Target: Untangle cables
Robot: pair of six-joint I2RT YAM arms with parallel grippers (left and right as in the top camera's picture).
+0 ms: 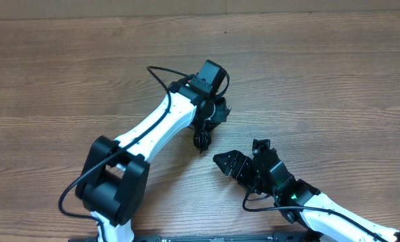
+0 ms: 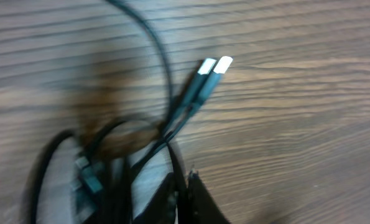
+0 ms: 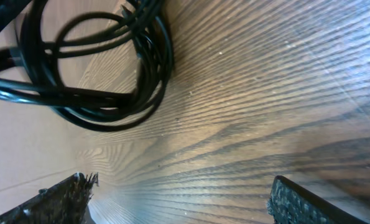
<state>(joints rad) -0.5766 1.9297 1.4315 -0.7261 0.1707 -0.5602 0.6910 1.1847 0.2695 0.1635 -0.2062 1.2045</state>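
The bare wood-grain table (image 1: pixel 307 60) filled the overhead view. Near its centre your left gripper (image 1: pixel 206 126) was pinched shut on the cables (image 1: pixel 201 142), a small dark bunch at its tip, while your right gripper (image 1: pixel 225 163) sat near them, jaws wide and empty. The left wrist view, though blurred, showed two silver plug connectors (image 2: pixel 223 63) lying side by side beyond the loops; from above they could barely be seen. The right wrist view showed the cables' overlapping loops resting on the wood, ahead of its spread fingers (image 3: pixel 300 202). To do this well, you would hold the left firm, take one outer loop or plug end with the right, and draw apart slowly.
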